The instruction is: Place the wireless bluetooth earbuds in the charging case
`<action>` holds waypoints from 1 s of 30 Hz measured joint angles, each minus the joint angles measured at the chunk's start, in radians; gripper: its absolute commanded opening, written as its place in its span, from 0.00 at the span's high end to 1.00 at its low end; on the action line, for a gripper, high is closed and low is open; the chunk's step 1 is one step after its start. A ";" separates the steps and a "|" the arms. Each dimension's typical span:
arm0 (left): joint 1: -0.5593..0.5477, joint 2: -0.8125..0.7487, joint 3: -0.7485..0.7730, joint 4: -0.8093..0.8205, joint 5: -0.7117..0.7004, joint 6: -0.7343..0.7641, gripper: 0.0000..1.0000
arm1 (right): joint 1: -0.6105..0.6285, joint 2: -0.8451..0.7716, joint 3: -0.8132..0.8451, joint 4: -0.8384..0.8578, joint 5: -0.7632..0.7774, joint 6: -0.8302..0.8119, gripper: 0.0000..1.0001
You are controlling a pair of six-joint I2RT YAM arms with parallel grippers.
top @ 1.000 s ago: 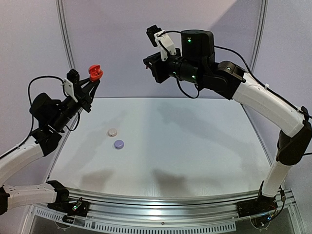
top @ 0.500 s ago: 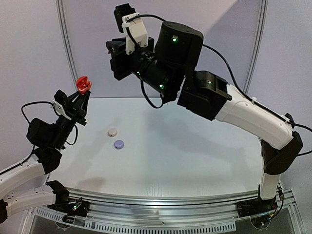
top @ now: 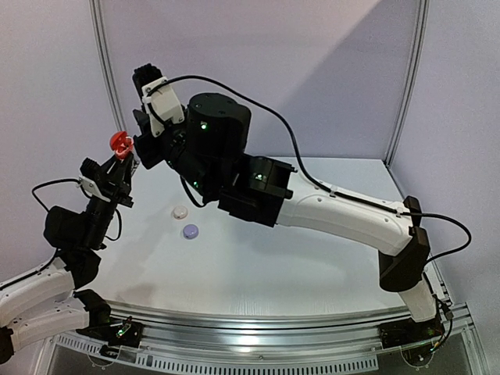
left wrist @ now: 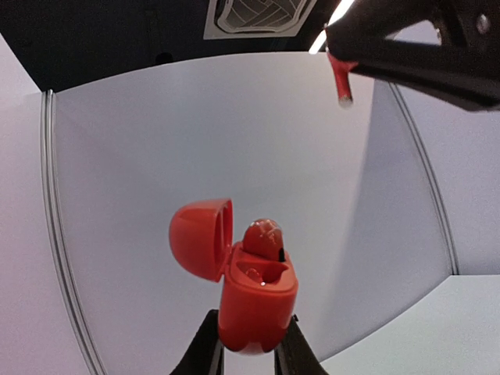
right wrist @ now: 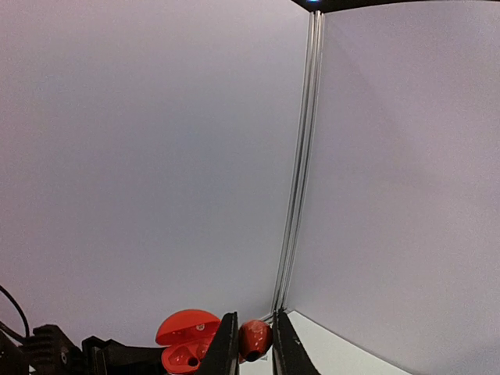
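My left gripper [left wrist: 248, 342] [top: 122, 160] is shut on a red charging case [left wrist: 254, 301] [top: 119, 143], held upright high above the table's left edge. Its lid [left wrist: 199, 238] is flipped open. One red earbud [left wrist: 263, 237] sits in the case, next to a vacant socket [left wrist: 255, 275]. My right gripper [right wrist: 255, 344] [top: 134, 153] is shut on a second red earbud [right wrist: 255, 339] [left wrist: 341, 78], close beside the case [right wrist: 185, 342] and apart from it. In the left wrist view that earbud hangs above and to the right of the case.
A round white case [top: 180, 212] and a round lilac case [top: 191, 231] lie shut on the white table [top: 312, 250], left of centre. The right arm [top: 328, 215] stretches diagonally over the table. A wall post [top: 104, 70] stands just behind both grippers.
The right arm has swung far left with the red earbud, up to the red case. The left gripper has moved left and lower with the case.
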 measured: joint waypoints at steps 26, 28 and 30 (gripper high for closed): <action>-0.119 0.237 0.018 0.078 0.010 -0.042 1.00 | 0.035 -0.146 -0.373 0.121 0.089 -0.030 1.00; -0.119 0.228 0.014 0.081 0.012 -0.033 1.00 | 0.037 -0.164 -0.393 0.148 0.110 -0.030 1.00; -0.119 0.217 0.006 0.090 0.021 -0.030 1.00 | 0.039 -0.168 -0.396 0.166 0.129 -0.030 1.00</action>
